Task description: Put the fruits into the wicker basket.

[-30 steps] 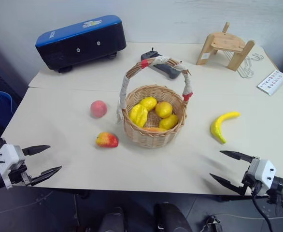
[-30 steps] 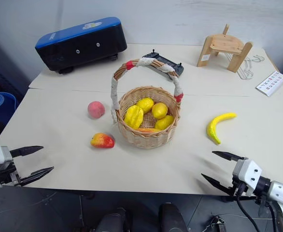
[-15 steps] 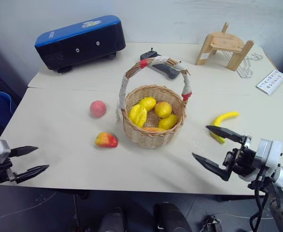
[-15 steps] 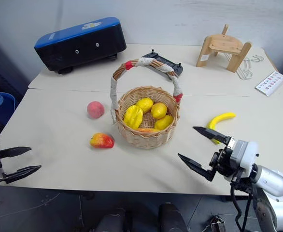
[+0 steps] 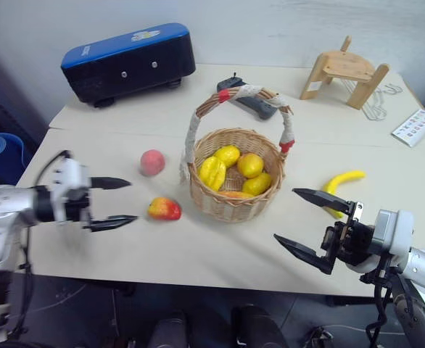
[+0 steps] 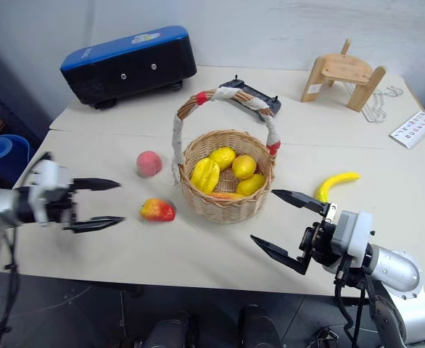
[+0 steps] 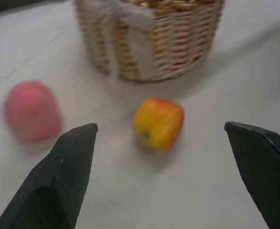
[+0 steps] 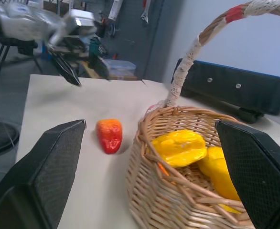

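The wicker basket (image 5: 230, 206) stands mid-table with several yellow fruits (image 5: 234, 167) inside. A pinkish peach (image 5: 151, 162) and a red-and-yellow mango (image 5: 164, 209) lie on the table to its left. The banana (image 5: 341, 187) lies to its right. My left gripper (image 5: 131, 200) hovers open just left of the mango, pointing at it; its wrist view has the mango (image 7: 158, 123) between the fingers, untouched. My right gripper (image 5: 285, 214) is open and empty in front of the basket's right side, pointing left, with the banana behind it.
At the back stand a blue-topped black case (image 5: 129, 61), a black controller (image 5: 252, 105), a wooden stand (image 5: 345, 70), wire hangers (image 5: 383, 98) and a printed card (image 5: 415, 127). The table's front edge (image 5: 198, 279) runs close below both grippers.
My left gripper has swung in from the table's front left edge to just beside the mango. The right gripper moved up and left over the table earlier, then held still.
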You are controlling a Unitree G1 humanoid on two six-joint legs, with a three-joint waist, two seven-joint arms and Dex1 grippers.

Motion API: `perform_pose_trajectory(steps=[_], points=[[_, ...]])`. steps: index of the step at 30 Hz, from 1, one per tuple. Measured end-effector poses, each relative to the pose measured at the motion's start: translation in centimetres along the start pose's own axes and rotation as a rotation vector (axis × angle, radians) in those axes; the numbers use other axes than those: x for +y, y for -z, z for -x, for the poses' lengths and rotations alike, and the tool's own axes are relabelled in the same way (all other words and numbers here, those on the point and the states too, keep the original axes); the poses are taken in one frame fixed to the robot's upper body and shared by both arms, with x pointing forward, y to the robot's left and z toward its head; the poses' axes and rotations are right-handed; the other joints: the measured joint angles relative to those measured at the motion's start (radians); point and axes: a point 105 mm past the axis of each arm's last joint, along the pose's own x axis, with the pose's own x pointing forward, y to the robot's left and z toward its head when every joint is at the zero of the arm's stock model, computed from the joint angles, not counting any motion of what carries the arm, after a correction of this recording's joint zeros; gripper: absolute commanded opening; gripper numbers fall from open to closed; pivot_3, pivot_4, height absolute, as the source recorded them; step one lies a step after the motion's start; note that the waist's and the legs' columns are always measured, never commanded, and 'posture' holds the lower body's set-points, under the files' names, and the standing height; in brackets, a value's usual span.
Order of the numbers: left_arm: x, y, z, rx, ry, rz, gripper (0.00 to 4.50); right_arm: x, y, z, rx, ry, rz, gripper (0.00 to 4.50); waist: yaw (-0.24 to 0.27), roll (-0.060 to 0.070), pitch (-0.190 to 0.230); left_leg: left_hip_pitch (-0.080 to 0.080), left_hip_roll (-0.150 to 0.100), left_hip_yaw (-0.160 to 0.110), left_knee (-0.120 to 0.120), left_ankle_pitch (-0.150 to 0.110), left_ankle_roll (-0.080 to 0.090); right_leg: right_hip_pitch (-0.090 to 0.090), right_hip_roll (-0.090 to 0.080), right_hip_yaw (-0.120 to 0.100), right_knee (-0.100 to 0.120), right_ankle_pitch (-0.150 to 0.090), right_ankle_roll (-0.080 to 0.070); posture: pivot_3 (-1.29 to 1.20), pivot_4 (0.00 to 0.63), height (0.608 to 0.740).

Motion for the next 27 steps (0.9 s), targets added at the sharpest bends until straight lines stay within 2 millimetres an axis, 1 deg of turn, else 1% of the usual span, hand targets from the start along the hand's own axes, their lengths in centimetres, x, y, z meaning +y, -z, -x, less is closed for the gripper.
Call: perform_pose_trajectory(steps=[2, 4, 6, 9, 12, 14, 15, 17, 19, 20, 21, 23, 24, 25, 26, 27], points=[[0.3, 0.6, -2.0, 0.017, 0.06, -0.016, 4.5, 0.0, 0.1, 0.0, 0.006, 0.0, -0.004, 4.47, -0.01, 0.0, 0.0, 0.0, 0.001, 0.001, 0.002, 0.0, 0.0, -0.001, 0.001, -0.001, 0.001, 0.0, 0.0, 0.0, 0.15, 0.74], [0.5, 1.5, -3.3, 0.055, 0.103, -0.03, 4.5, -0.1, 0.1, 0.0, 0.01, 0.004, -0.003, 4.47, -0.013, 0.0, 0.0, 0.0, 0.001, 0.002, 0.003, 0.0, 0.0, -0.001, 0.001, -0.003, 0.001, 0.0, 0.0, 0.0, 0.15, 0.74], [1.0, 2.3, -4.1, 0.079, 0.109, -0.027, 4.5, -0.3, 0.2, -0.1, 0.015, 0.013, -0.003, 4.47, -0.01, 0.0, 0.0, 0.0, 0.001, 0.002, 0.004, 0.0, 0.001, -0.002, 0.001, -0.004, 0.001, 0.0, 0.0, 0.0, 0.15, 0.74], [1.6, 3.4, -5.1, 0.091, 0.099, -0.009, 3.96, -0.6, 0.2, -0.2, 0.025, 0.041, -0.012, 4.5, -0.007, 0.0, 0.0, -0.002, 0.001, 0.001, 0.006, -0.001, 0.002, -0.002, -0.001, -0.005, 0.002, 0.0, 0.0, 0.0, 0.15, 0.74], [1.4, 4.1, -5.2, 0.099, 0.116, -0.006, 3.05, -0.9, 0.2, -0.4, 0.034, 0.07, -0.015, 4.5, -0.007, 0.0, 0.0, -0.002, 0.001, 0.0, 0.007, -0.001, 0.002, -0.002, -0.001, -0.005, 0.002, 0.0, 0.0, 0.0, 0.15, 0.74], [1.1, 4.2, -5.1, 0.103, 0.136, -0.024, 2.48, -0.9, -0.1, -0.6, 0.034, 0.082, -0.009, 4.5, -0.007, 0.0, 0.0, -0.002, 0.001, -0.001, 0.007, -0.001, 0.002, -0.002, -0.002, -0.006, 0.002, 0.0, 0.0, 0.0, 0.15, 0.74], [1.0, 4.2, -5.0, 0.106, 0.144, -0.032, 2.28, -1.0, -0.2, -0.7, 0.034, 0.087, -0.007, 4.5, -0.007, 0.0, 0.0, -0.002, 0.001, -0.001, 0.007, -0.001, 0.002, -0.002, -0.002, -0.007, 0.002, 0.0, 0.0, 0.0, 0.15, 0.74], [1.0, 4.1, -4.7, 0.101, 0.151, -0.039, 2.19, -1.1, -0.2, -0.7, 0.038, 0.099, -0.01, 4.5, -0.007, 0.0, 0.0, -0.002, 0.001, -0.001, 0.007, -0.001, 0.002, -0.001, -0.002, -0.007, 0.002, 0.0, 0.0, 0.0, 0.15, 0.74], [0.5, 3.2, -4.3, 0.049, 0.18, -0.025, 2.19, -1.2, 0.0, -0.7, 0.047, 0.114, -0.013, 4.5, -0.007, 0.0, 0.0, -0.002, 0.001, -0.002, 0.007, -0.001, 0.002, -0.001, -0.002, -0.007, 0.002, 0.0, 0.0, 0.0, 0.15, 0.74], [0.2, 2.0, -4.2, -0.005, 0.194, -0.004, 2.19, -1.3, 0.0, -0.6, 0.055, 0.126, -0.013, 4.5, -0.007, 0.0, 0.0, -0.003, 0.001, -0.003, 0.007, -0.001, 0.002, -0.001, -0.002, -0.007, 0.002, 0.0, 0.0, 0.0, 0.15, 0.74], [0.0, 0.7, -4.2, -0.05, 0.207, 0.0, 2.19, -1.4, 0.1, -0.5, 0.062, 0.137, -0.012, 4.5, -0.007, 0.0, 0.0, -0.004, 0.001, -0.004, 0.007, -0.001, 0.001, -0.001, -0.002, -0.007, 0.005, 0.0, 0.0, 0.0, 0.15, 0.74], [-0.2, -2.8, -4.5, -0.159, 0.205, -0.023, 2.19, -1.9, 0.0, -0.1, 0.072, 0.183, -0.003, 4.5, -0.003, 0.0, 0.0, -0.005, 0.001, -0.008, 0.009, -0.001, 0.001, -0.001, -0.003, -0.007, 0.006, 0.001, 0.001, 0.0, 0.15, 0.74], [-0.1, -4.9, -4.9, -0.213, 0.179, -0.039, 2.19, -2.3, -0.2, 0.2, 0.075, 0.218, 0.005, 4.5, 0.002, 0.0, 0.0, -0.004, 0.0, -0.011, 0.01, -0.001, 0.001, 0.0, -0.003, -0.007, 0.005, 0.002, 0.003, 0.0, 0.15, 0.74], [0.0, -6.4, -5.4, -0.254, 0.159, -0.052, 2.19, -2.5, -0.2, 0.4, 0.076, 0.243, 0.01, 4.5, 0.007, 0.0, 0.0, -0.004, -0.001, -0.012, 0.01, -0.001, 0.001, 0.001, -0.003, -0.007, 0.004, 0.002, 0.004, 0.0, 0.15, 0.74], [0.4, -7.9, -6.4, -0.284, 0.112, -0.034, 2.19, -2.8, -0.3, 0.9, 0.079, 0.274, 0.014, 4.5, 0.016, 0.0, 0.0, -0.004, -0.001, -0.012, 0.01, -0.001, 0.001, 0.002, -0.002, -0.007, 0.002, 0.002, 0.004, 0.0, 0.15, 0.74], [0.5, -8.7, -6.9, -0.3, 0.085, -0.021, 2.19, -2.9, -0.3, 1.0, 0.08, 0.287, 0.013, 4.5, 0.017, 0.0, 0.0, -0.004, -0.001, -0.013, 0.01, -0.001, 0.001, 0.003, -0.002, -0.006, 0.001, 0.002, 0.004, 0.0, 0.15, 0.74]])
